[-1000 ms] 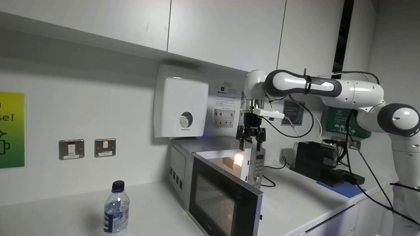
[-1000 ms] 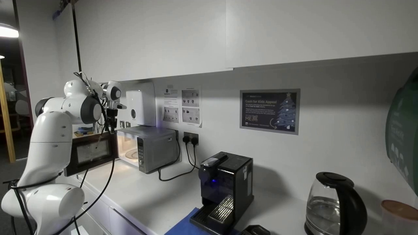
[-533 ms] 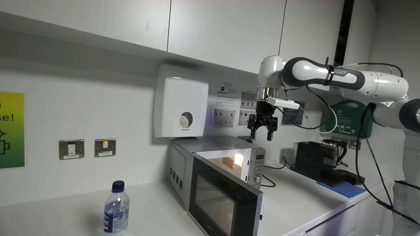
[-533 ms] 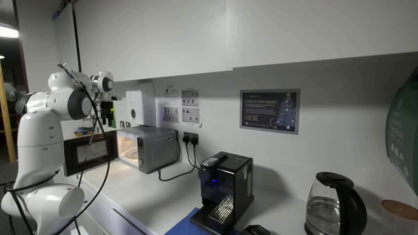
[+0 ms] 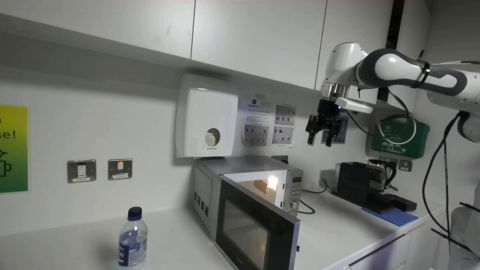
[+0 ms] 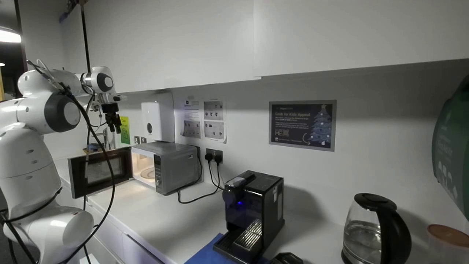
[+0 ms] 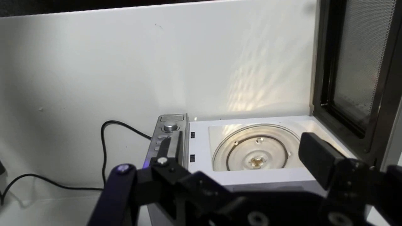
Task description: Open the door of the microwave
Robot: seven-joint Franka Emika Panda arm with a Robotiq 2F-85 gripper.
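Note:
The microwave (image 5: pixel 243 165) is a silver-grey box on the counter, also in an exterior view (image 6: pixel 179 165) and the wrist view (image 7: pixel 216 177). Its door (image 5: pixel 258 232) stands wide open, swung out from the front; it also shows in an exterior view (image 6: pixel 97 172) and at the right of the wrist view (image 7: pixel 358 62). The lit inside and glass turntable (image 7: pixel 257 150) are visible. My gripper (image 5: pixel 320 141) is open with nothing between its fingers; it also shows in an exterior view (image 6: pixel 115 129) and the wrist view (image 7: pixel 241 138). It hangs above the microwave, apart from it and the door, slightly tilted.
A water bottle (image 5: pixel 133 243) stands beside the microwave. A black coffee machine (image 6: pixel 256 209) and a kettle (image 6: pixel 370 227) stand further along the counter. Wall cabinets (image 5: pixel 258 37) and a white dispenser (image 5: pixel 206 116) are above. Black cables (image 6: pixel 110 172) hang from the arm.
My gripper has risen and moved away from the microwave and its door, back toward the robot's base, and has tilted a little. The door stays open and the gripper stays open.

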